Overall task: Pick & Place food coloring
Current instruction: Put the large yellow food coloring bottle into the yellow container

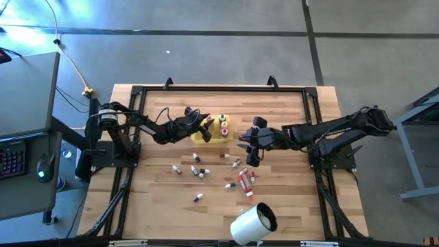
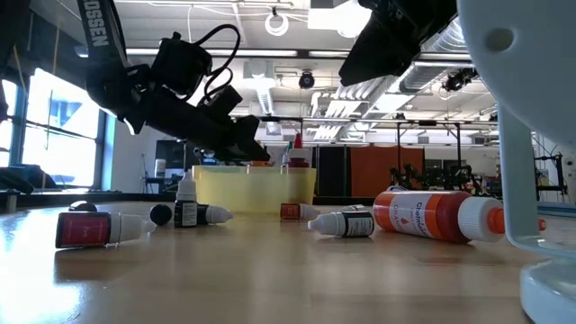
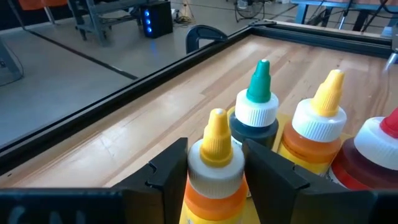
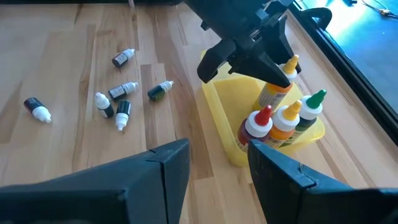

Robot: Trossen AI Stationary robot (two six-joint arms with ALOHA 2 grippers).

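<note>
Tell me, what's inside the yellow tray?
Inside the yellow tray stand three tubes: red-capped, yellow-capped and green-capped. The left gripper is shut on a fourth tube, orange with a yellow cap, over it. The tray's floor is partly hidden.

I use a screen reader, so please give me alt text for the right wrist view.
The left hand grips an orange bottle over a yellow tray holding three upright bottles. Six small bottles lie scattered on the wooden table, and the right hand hangs open.
</note>
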